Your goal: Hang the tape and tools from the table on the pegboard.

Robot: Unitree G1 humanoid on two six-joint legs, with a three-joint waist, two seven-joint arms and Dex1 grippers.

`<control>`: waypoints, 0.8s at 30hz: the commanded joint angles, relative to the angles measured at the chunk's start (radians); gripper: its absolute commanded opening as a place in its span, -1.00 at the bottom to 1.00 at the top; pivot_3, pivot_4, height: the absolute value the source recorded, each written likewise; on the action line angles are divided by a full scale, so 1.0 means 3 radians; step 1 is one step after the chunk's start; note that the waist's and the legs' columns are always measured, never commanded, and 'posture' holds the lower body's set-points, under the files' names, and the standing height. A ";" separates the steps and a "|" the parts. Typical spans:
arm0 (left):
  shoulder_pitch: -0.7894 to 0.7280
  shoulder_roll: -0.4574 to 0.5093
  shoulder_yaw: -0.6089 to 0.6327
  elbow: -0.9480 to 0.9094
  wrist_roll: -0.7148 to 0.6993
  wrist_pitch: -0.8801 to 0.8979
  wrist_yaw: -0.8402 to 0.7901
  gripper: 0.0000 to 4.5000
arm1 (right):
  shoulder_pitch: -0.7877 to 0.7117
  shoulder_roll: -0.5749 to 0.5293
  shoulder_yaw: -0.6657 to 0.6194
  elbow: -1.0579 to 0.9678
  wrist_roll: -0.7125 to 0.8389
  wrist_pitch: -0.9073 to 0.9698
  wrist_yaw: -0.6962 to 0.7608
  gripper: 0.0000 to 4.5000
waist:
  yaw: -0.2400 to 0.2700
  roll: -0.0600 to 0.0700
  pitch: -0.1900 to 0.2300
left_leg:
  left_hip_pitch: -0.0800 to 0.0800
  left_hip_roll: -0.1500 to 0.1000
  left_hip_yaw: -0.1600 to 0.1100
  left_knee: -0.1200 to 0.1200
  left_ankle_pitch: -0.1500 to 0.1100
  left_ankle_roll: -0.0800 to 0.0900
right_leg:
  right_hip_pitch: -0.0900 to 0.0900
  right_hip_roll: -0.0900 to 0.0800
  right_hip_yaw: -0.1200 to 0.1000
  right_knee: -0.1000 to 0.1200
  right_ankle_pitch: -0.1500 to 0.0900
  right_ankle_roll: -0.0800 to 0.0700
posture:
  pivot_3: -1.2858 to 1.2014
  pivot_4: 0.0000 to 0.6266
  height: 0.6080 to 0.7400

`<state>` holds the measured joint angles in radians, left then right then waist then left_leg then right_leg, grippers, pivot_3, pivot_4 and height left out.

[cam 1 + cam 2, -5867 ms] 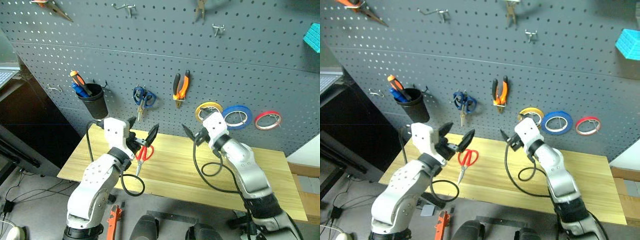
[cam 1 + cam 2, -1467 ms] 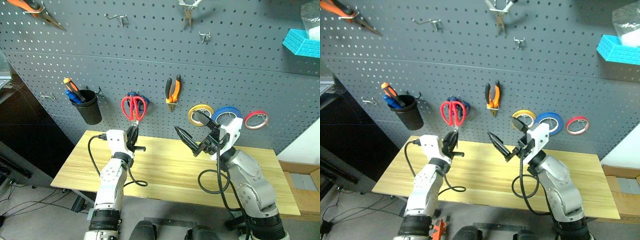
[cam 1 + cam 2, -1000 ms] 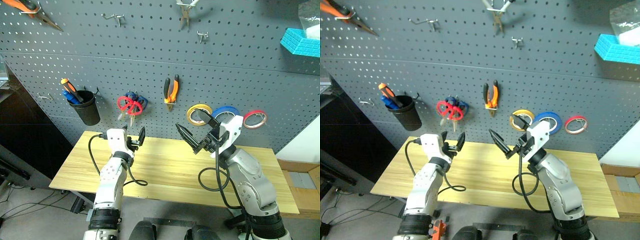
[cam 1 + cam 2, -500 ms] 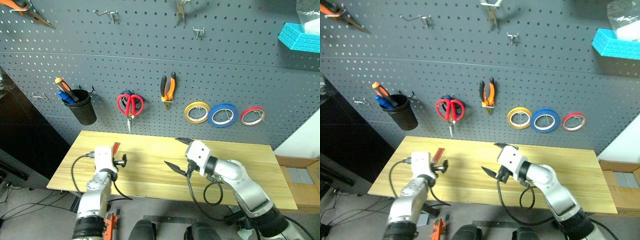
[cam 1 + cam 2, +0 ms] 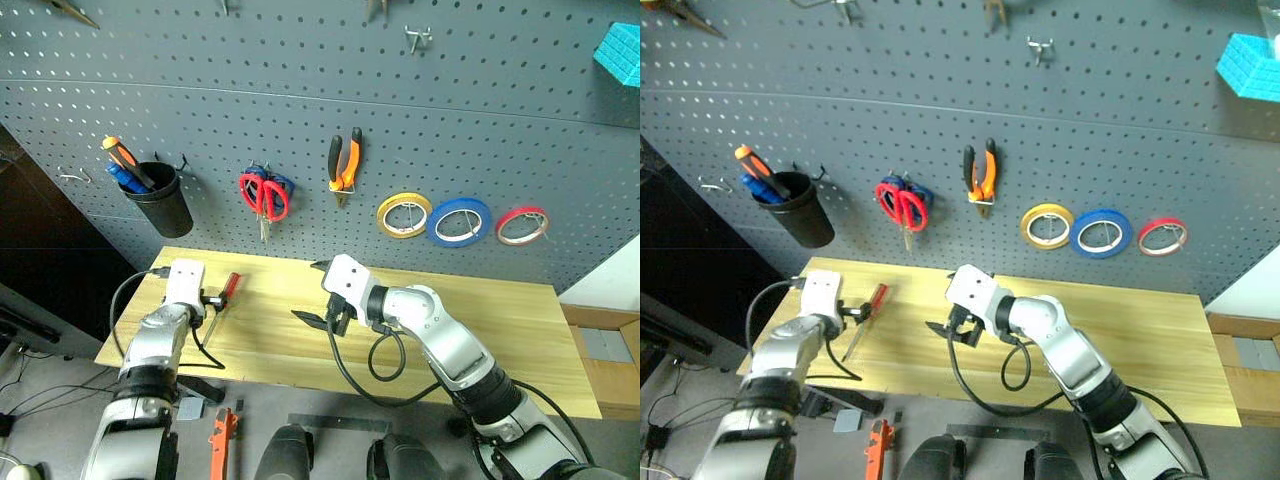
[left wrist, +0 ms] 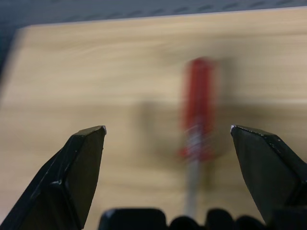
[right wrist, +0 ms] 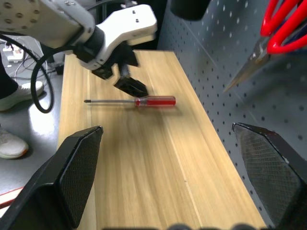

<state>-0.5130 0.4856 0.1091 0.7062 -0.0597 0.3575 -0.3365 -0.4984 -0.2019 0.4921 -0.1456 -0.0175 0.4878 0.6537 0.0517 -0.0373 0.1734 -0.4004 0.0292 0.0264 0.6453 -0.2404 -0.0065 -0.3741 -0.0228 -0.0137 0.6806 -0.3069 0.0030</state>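
Note:
A slim red-handled tool (image 5: 226, 291) lies on the left part of the light wooden table (image 5: 500, 330). My left gripper (image 5: 211, 300) hovers right beside it, open, and in the left wrist view the tool (image 6: 198, 108) sits ahead between the spread fingers (image 6: 86, 158). My right gripper (image 5: 306, 291) is open and empty, low over the table's middle, pointing left toward the tool (image 7: 154, 101). On the pegboard (image 5: 500, 130) hang the red-handled scissors (image 5: 264, 194), the orange-and-black pliers (image 5: 343, 166) and the blue tape (image 5: 458, 221).
A black cup (image 5: 160, 198) with screwdrivers hangs on the board at the left. A yellow roll (image 5: 404, 214) and a thin red roll (image 5: 522, 225) flank the blue tape. Blue scissors hang behind the red ones. An orange tool (image 5: 221, 437) lies on the floor below the table.
Both arms have dropped from the pegboard to the table. The left gripper moved left and down to the red-handled tool, and the right gripper swung left. The camera tilted down.

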 commanded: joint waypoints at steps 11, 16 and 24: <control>-0.0700 0.0235 -0.0145 0.1250 0.0269 -0.0420 -0.0164 0.99 | 0.0061 -0.0042 -0.0019 -0.0545 0.0098 0.0476 0.0089 1.00 | -0.0086 -0.0007 0.0116 | -0.0053 0.0002 -0.0001 0.0001 0.0000 0.0000 | -0.0052 -0.0001 -0.0007 -0.0001 0.0000 0.0000 | 0.14 -0.17 1.00; -0.0738 0.0209 -0.0182 0.1431 0.0278 -0.0342 -0.0435 0.99 | 0.0039 -0.0022 -0.0045 -0.0622 0.0109 0.0629 0.0037 1.00 | -0.0090 -0.0007 0.0168 | -0.0053 0.0002 -0.0003 0.0001 0.0000 0.0000 | -0.0052 -0.0001 -0.0009 0.0000 0.0000 0.0000 | 0.13 -0.13 1.00; -0.0756 0.0226 -0.0201 0.1422 0.0313 -0.0368 -0.0456 -0.03 | 0.0089 -0.0047 -0.0098 -0.0704 0.0168 0.0777 -0.0073 1.00 | -0.0092 -0.0005 0.0192 | -0.0053 0.0002 -0.0004 0.0002 0.0001 -0.0001 | -0.0052 -0.0002 -0.0011 0.0000 0.0000 0.0000 | 0.14 -0.10 1.00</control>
<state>-0.7354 0.5395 0.0535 1.1310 0.0226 0.2516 -0.4717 -0.4803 -0.2175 0.4817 -0.3121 0.0227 0.7182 0.6408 0.0242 -0.0388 0.2309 -0.4162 0.0299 0.0251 0.6458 -0.2402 -0.0068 -0.3897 -0.0234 -0.0170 0.6807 -0.3070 0.0029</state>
